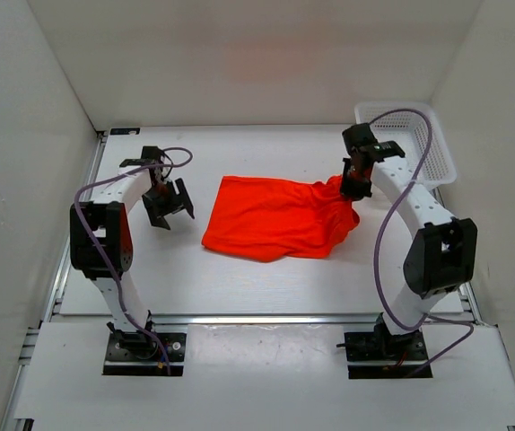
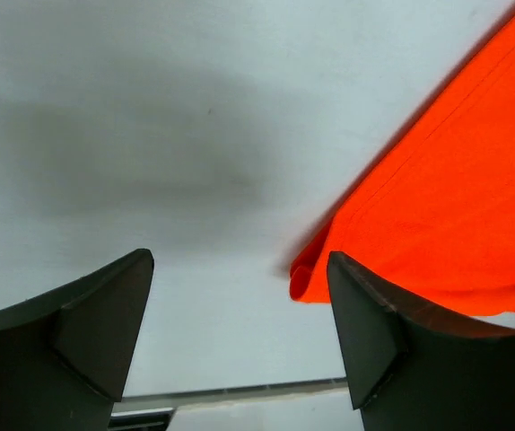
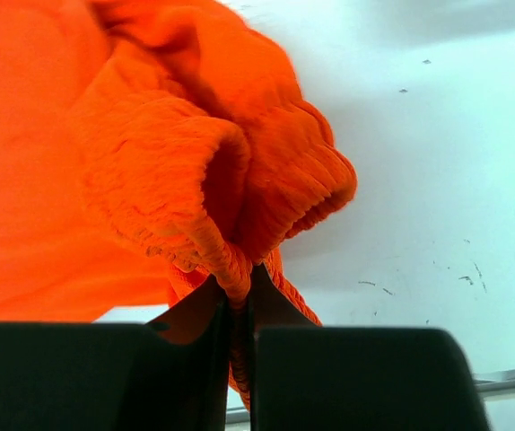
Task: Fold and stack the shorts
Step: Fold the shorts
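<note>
The bright orange-red shorts (image 1: 275,218) lie spread in the middle of the table, bunched at their right end. My right gripper (image 1: 354,186) is shut on the gathered elastic waistband (image 3: 240,269) at that right end and lifts it slightly. My left gripper (image 1: 168,205) is open and empty, over bare table just left of the shorts. In the left wrist view the shorts' hem corner (image 2: 307,278) lies close to the right finger (image 2: 370,332). No drawstring shows.
A white plastic mesh basket (image 1: 410,135) stands at the back right corner, behind the right arm. White walls enclose the table on three sides. A metal rail (image 1: 266,319) runs along the table's front edge.
</note>
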Robot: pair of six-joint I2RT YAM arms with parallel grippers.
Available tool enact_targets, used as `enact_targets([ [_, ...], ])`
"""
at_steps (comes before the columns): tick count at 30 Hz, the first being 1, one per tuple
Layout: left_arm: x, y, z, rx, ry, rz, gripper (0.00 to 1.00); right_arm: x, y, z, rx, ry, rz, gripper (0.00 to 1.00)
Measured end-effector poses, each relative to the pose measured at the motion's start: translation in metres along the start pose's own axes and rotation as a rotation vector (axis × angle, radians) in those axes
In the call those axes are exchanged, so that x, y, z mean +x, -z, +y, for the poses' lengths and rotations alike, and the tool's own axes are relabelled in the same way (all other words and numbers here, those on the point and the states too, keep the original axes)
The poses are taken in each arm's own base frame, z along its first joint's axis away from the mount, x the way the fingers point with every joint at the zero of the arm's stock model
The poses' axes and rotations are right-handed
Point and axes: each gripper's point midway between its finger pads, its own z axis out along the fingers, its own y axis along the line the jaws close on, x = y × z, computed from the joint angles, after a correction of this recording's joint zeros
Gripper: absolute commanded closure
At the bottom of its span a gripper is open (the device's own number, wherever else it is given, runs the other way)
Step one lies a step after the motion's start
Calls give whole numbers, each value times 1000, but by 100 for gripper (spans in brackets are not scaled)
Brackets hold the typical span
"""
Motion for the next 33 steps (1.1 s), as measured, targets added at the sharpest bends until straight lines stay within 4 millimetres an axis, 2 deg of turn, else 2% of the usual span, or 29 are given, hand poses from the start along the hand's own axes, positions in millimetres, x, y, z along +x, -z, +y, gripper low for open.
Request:
enact_targets([
  [3, -10, 4, -10, 25, -3, -23, 37, -3, 9, 20, 8, 72, 15, 99],
  [4, -14, 4, -13, 31, -8, -29, 49, -5, 11, 29, 6, 97, 22, 99],
  [7, -25, -4, -20, 45, -23, -37, 70, -7, 15, 53, -3, 153, 37, 99],
  [8, -26, -7, -21, 47, -26, -33, 87, -7, 15, 61, -5, 168, 41, 99],
  [9, -25, -11, -22, 48, -27, -24, 90, -6, 16, 68, -9, 185, 46, 99],
  [14, -13, -28, -30, 55, -59, 33, 90, 2, 19, 101, -21, 235, 73, 99],
  [22, 3, -37, -54, 93, -106, 69, 90, 10, 15, 150, -78, 240, 104, 99],
  [28, 3, -46, -54, 95, -98, 81, 90, 3, 19, 184, -154, 211, 96, 99],
  [33, 3, -50, -53, 96, -95, 82, 90, 10, 14, 208, -206, 198, 124, 99],
])
